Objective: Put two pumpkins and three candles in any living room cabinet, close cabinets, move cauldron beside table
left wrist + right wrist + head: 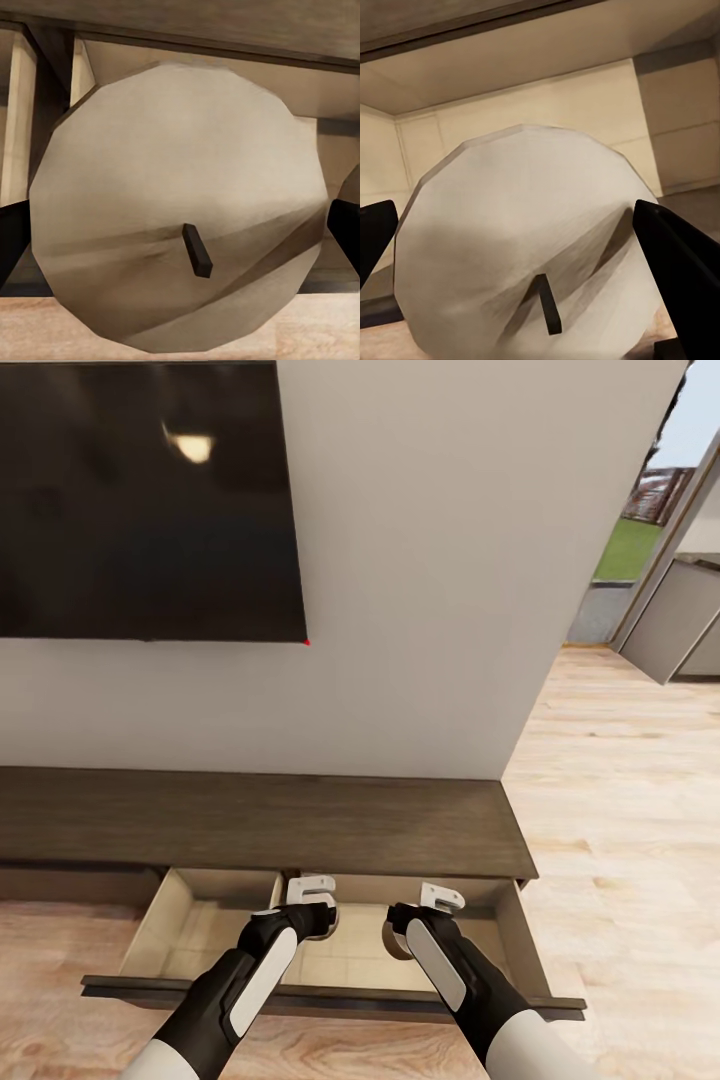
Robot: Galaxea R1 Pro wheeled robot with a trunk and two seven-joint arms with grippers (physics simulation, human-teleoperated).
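both candles point(180, 202) point(521, 247) held — wicks facing the cameras

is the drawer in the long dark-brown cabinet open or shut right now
Open. The pale-lined drawer is pulled out of the long dark-brown wooden cabinet, its dark front panel well forward, its pale floor showing.
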